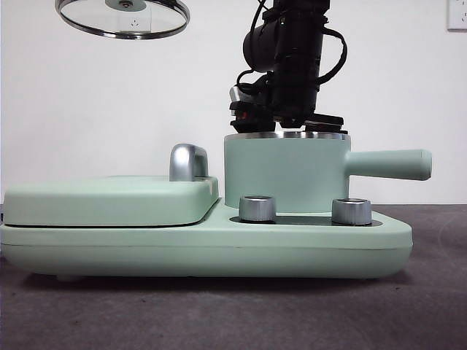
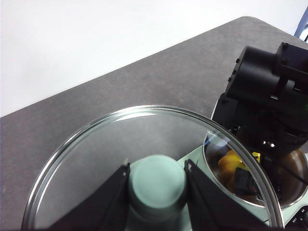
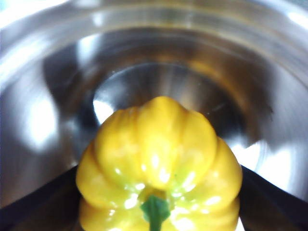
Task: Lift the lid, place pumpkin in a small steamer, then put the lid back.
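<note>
Currently the left gripper point(image 2: 157, 179) has its jaws clamped on the mint-green knob of the lid point(image 2: 144, 144), holding it up in the air; in the front view the lid point(image 1: 122, 17) hangs high, well apart from the small steamer point(image 1: 286, 171), off to the side above the flat cover point(image 1: 109, 198). Right gripper point(image 3: 159, 192) is down inside the steamer's steel bowl point(image 3: 144, 62), jaws closed on the pumpkin point(image 3: 159, 166), one either side, green stem facing the wrist camera. Pumpkin looks low in the bowl, but can't tell if it touches the bottom. Front view: right arm point(image 1: 288, 58) drops in from above, tip below the chrome rim. Left wrist view catches the pumpkin point(image 2: 230, 163) inside the pot.
</note>
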### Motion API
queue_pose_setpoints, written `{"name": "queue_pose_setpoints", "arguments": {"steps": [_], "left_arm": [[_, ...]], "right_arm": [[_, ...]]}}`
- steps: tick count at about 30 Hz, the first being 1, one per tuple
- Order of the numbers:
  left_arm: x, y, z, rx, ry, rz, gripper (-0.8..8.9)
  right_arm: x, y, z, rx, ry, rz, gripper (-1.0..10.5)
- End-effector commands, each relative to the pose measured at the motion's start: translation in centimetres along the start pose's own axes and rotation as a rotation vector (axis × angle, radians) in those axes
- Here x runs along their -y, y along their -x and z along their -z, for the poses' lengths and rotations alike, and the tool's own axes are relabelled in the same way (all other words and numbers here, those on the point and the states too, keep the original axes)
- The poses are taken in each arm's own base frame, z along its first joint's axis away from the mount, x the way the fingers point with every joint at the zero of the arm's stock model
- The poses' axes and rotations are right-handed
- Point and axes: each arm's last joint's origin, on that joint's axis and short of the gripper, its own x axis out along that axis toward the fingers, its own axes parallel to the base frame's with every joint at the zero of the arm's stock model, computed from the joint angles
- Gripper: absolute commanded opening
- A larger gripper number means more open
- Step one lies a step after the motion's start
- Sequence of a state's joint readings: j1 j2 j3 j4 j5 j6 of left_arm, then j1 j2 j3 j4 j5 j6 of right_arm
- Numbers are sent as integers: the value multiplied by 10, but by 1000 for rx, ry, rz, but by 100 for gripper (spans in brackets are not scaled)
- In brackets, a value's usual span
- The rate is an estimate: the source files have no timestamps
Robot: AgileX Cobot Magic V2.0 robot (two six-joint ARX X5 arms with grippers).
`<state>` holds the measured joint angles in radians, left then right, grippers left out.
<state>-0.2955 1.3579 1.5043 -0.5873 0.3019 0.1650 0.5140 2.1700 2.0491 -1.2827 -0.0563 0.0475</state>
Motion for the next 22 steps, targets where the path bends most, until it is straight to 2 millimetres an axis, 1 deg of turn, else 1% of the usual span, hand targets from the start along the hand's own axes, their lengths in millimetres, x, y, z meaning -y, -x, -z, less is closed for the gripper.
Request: {"name": "queue_pose_setpoints", "arguments": {"steps": [1,2,3,5,6,9,11,13,15,16,17,19,20,22], "left_arm": [[1,6,-10,55,-24,-2,57],[1,6,-10,55,-24,-2,57],[1,6,-10,55,-24,-2,57],[1,6,-10,54,-23,-2,57],[1,6,-10,54,-22,-2,57],[1,6,-10,54,-21,-2,57],[1,6,-10,54,-20,-2,57],[1,6,-10,53,-16,-1,57],[1,6,-10,53,5,0,57],[2,6,-10,53,6,1,57],[2,6,-10,53,6,1,57],[2,6,-10,53,6,1,57],[2,5,-10,52,10,1,57],[2,5,-10,51,9,4,57]], "right_arm": [[-2,-6,-6,1,19,1,326],[-2,-6,-5,1,19,2,327],[-2,-6,-5,1,19,1,351],[-3,-6,-5,0,20,1,454],[-3,-6,-5,1,20,1,472],[-6,-4,-6,12,20,1,474],[-7,6,-7,24,21,3,474],[-8,29,-9,57,16,6,474],[-10,63,-11,134,15,2,474],[-11,82,-9,188,7,-10,474],[-11,98,-3,225,5,-11,474],[-11,121,11,267,7,-12,474],[-11,134,22,287,7,-15,474],[-11,159,51,312,9,-16,474]]}}
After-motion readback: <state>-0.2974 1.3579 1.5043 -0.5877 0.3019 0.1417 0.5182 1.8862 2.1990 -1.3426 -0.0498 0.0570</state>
